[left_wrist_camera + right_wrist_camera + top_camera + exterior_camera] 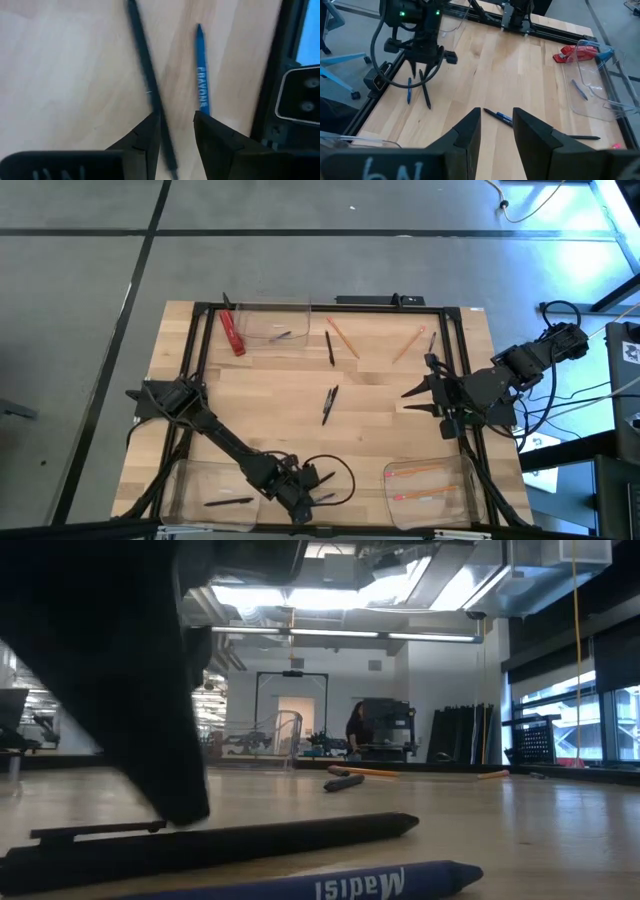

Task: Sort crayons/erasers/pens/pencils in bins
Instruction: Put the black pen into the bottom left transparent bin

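**Left arm lining up at the near edge**

Nearest, a blue crayon [330,885] is lying beside a slim black pen [150,85] at the tabletop's near edge. Above them the left gripper [176,131] is hovering, jaws slightly parted and holding nothing. It seems to be choosing the glossy, smooth pen; centring the fingers over the barrel should keep the paper-wrapped crayon undisturbed. One clear bin [200,485] is sitting at the near-left corner. The right gripper [418,392] is waiting near the right edge, open and empty.
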Robot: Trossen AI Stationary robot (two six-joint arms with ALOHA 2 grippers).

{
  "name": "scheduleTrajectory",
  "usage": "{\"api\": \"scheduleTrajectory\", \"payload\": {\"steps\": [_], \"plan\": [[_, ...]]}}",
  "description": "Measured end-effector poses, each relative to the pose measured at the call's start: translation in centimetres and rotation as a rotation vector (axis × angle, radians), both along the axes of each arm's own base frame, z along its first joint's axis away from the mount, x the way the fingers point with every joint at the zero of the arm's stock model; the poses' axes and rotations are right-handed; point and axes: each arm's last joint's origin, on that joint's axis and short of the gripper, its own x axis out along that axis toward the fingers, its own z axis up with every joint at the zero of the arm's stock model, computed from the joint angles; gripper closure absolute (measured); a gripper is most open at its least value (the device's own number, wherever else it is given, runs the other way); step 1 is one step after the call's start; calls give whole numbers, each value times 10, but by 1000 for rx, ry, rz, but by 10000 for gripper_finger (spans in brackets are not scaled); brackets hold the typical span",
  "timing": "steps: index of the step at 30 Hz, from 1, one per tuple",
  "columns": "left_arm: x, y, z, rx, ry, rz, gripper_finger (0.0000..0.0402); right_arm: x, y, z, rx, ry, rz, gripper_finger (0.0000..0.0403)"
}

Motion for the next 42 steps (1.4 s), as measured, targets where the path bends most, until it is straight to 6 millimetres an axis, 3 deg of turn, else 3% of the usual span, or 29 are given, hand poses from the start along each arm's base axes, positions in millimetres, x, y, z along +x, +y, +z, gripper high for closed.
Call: {"api": "scheduleTrajectory", "payload": {"steps": [13, 24, 35, 42], "plan": [[0, 2, -2, 26, 8, 4, 292, 0, 0, 0, -10, -2, 6, 288], [-3, 4, 17, 65, 83, 8, 292, 0, 0, 0, -10, -1, 7, 288], [-13, -5, 12, 83, 82, 29, 292, 0, 0, 0, -10, -1, 7, 288], [-12, -5, -1, 113, 107, 29, 292, 0, 0, 0, -10, -1, 7, 288]]}}
